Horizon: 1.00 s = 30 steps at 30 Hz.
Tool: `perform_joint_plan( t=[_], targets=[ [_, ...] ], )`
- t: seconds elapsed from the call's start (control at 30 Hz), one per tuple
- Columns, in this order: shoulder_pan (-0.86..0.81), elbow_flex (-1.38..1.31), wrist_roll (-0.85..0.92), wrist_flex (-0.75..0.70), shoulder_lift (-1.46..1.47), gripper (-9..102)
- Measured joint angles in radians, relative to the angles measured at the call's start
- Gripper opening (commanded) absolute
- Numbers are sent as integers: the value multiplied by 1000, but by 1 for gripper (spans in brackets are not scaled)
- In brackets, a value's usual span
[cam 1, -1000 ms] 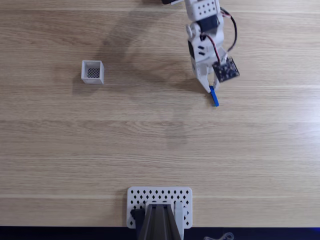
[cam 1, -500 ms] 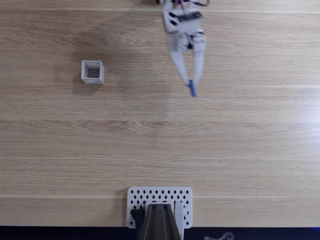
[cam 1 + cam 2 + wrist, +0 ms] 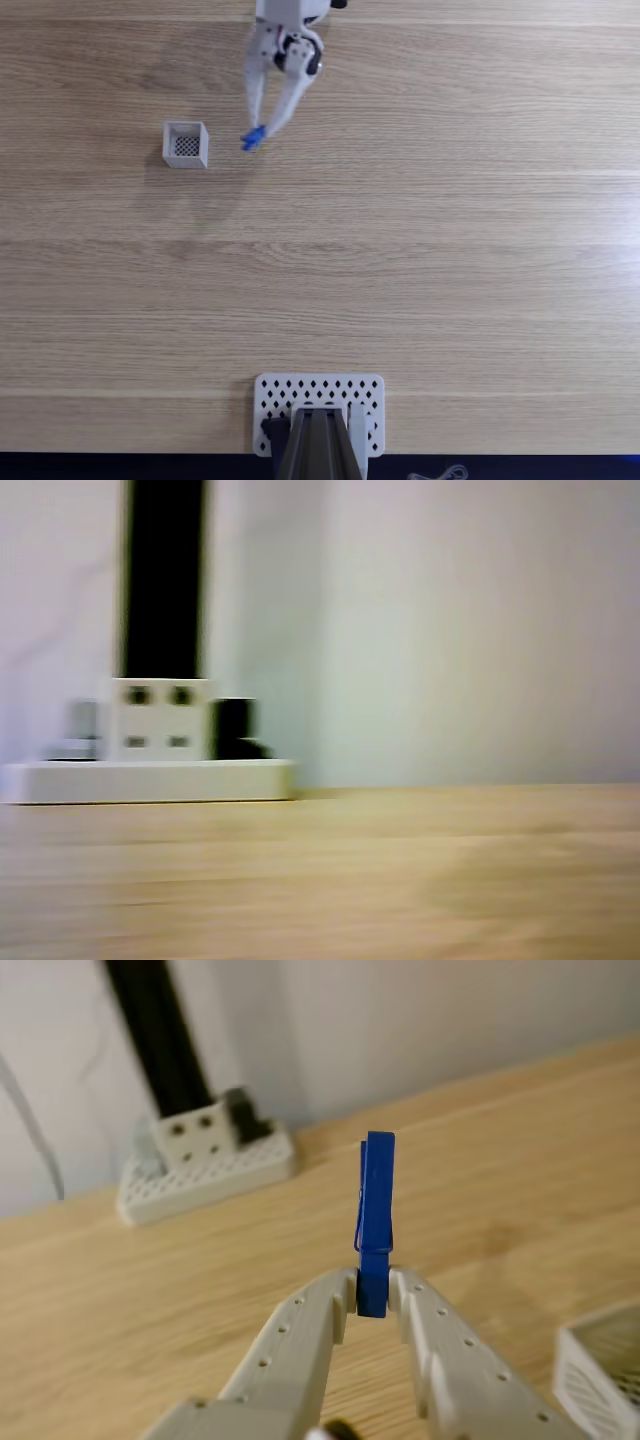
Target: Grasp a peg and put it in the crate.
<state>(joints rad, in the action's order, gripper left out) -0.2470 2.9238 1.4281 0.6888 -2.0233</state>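
while the gripper [image 3: 372,1295] stays clamped on the blue peg [image 3: 375,1222] just right of the crate [image 3: 186,145], a thin end-grip risks slipping or missing the rim.

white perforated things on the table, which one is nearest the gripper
The crate, the small square open box with a dark mesh bottom, just left of the gripper in the fixed view. The flat perforated plate lies far off at the bottom edge.

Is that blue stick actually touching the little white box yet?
Apart. The fixed view shows bare table between the peg, pinched in the end effector, and the crate; in the wrist view the crate sits off to the lower right.
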Motion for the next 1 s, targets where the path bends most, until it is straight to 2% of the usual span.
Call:
perform_joint_plan(
  t=[0.33,0.73,1.0],
  targets=[
    [-150,-80,-81,14,236,-1],
    [-218,-224,-83,285,560,-1],
    [-225,-224,-83,307,583,-1]
  ],
)
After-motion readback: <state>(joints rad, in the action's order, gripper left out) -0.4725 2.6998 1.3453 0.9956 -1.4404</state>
